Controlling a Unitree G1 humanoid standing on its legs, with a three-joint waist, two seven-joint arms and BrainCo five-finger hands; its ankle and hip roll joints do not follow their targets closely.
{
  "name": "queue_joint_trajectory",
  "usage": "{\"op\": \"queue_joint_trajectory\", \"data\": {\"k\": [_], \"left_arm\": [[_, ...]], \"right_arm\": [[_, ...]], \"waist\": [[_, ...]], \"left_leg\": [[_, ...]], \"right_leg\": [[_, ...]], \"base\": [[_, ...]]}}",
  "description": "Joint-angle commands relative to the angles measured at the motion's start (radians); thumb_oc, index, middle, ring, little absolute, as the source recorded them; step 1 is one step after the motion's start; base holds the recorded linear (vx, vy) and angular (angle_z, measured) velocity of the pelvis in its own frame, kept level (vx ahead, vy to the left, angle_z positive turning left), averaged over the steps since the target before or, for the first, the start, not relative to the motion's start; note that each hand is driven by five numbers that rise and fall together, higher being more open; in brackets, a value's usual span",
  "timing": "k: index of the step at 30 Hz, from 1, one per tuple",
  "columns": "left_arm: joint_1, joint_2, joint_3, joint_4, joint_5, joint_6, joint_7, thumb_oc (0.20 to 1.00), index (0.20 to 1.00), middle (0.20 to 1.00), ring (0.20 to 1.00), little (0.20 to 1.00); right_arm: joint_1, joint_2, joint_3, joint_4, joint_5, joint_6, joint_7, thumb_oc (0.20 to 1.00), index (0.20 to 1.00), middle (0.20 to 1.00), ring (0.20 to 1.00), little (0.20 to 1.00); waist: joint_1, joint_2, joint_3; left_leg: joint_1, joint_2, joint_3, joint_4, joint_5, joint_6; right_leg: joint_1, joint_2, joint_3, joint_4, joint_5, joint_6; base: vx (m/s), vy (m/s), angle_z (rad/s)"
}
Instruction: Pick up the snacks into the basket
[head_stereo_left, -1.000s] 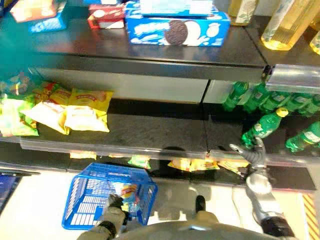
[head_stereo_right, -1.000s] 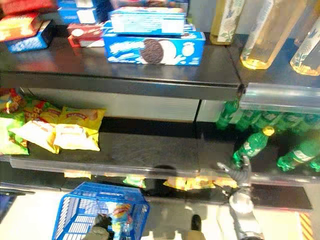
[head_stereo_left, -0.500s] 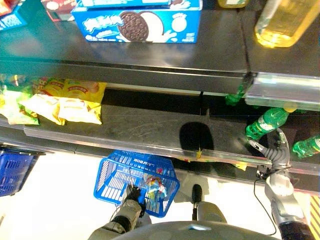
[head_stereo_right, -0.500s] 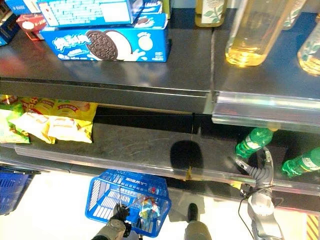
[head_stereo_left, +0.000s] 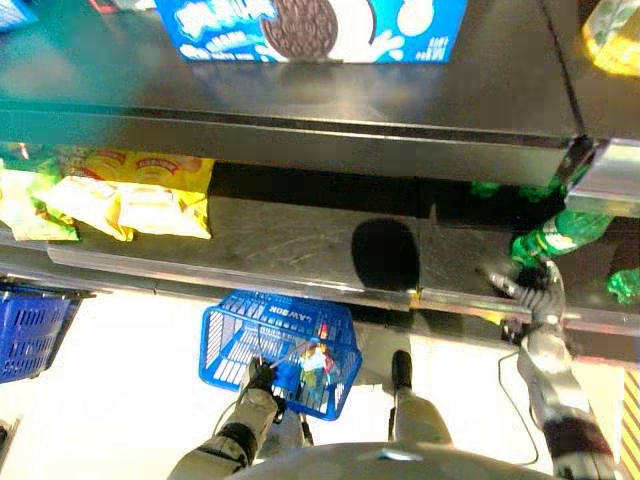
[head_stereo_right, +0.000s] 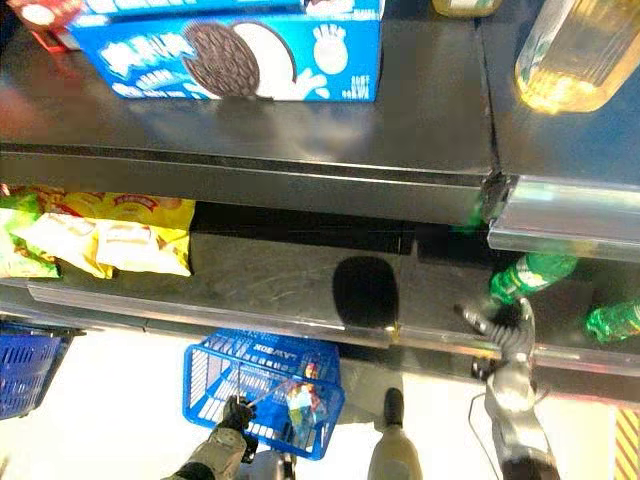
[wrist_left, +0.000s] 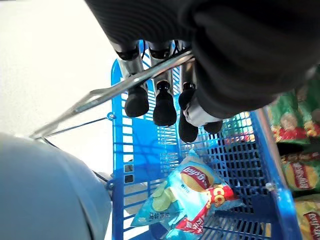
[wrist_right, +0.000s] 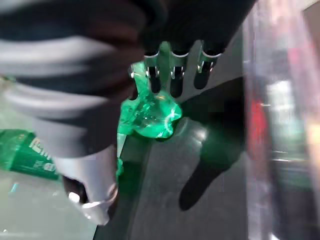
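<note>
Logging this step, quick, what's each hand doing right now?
Left hand: shut on the blue basket's wire handle.
Right hand: open, fingers straight, by a green bottle on the shelf.

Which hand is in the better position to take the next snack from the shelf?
The right hand, probably. It is open at the shelf edge beside the green bottles, holding nothing. The left hand is curled round the blue basket's handle, so it is occupied.

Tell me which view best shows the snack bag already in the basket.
The left wrist view: the chip bag lies close and unobstructed inside the blue basket, whose handle the left hand holds. Both eye views show it as a small patch.
</note>
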Motion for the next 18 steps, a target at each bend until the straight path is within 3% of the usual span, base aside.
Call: {"op": "queue_joint_trajectory", "data": {"k": [1,10,14,18], "left_arm": [[0.007,0.050,-0.035,0.058,-0.012,0.010,0.026,0.200,0.200,0.200,0.200,0.200],[0.012,0.046,-0.060,0.044,-0.067,0.002,0.036,0.200,0.200,0.200,0.200,0.200],[0.000,0.042,-0.054,0.045,-0.073,0.004,0.045,0.200,0.200,0.200,0.200,0.200],[-0.017,0.040,-0.036,0.033,-0.062,0.011,0.071,0.200,0.200,0.200,0.200,0.200]], "right_arm": [[-0.111,-0.057,0.016,0.002,0.054,-0.034,-0.029,1.000,1.000,1.000,1.000,1.000],[-0.272,-0.163,0.021,0.169,0.099,-0.001,-0.084,1.000,1.000,1.000,1.000,1.000],[-0.229,-0.168,-0.008,0.124,0.106,0.010,-0.077,1.000,1.000,1.000,1.000,1.000],[-0.088,-0.120,-0.078,-0.006,0.081,-0.005,-0.071,1.000,1.000,1.000,1.000,1.000]], "waist": [[0.039,-0.050,0.016],[0.052,0.009,0.060],[0.039,0.011,0.077],[0.015,0.008,0.104]], "left_leg": [[-0.018,-0.013,-0.070,0.000,-0.013,0.002],[-0.069,-0.035,-0.066,0.000,0.004,0.001],[-0.077,-0.035,-0.066,0.000,0.009,0.001],[-0.086,-0.033,-0.067,0.000,0.015,0.000]], "right_leg": [[-0.040,-0.031,0.027,0.028,0.024,0.065],[-0.095,-0.053,0.043,0.019,0.054,0.074],[-0.108,-0.054,0.047,0.024,0.054,0.072],[-0.128,-0.053,0.052,0.041,0.051,0.070]], "base": [[0.00,0.000,0.00],[-0.06,0.042,-0.06],[-0.04,0.000,-0.02],[-0.04,-0.017,-0.01]]}}
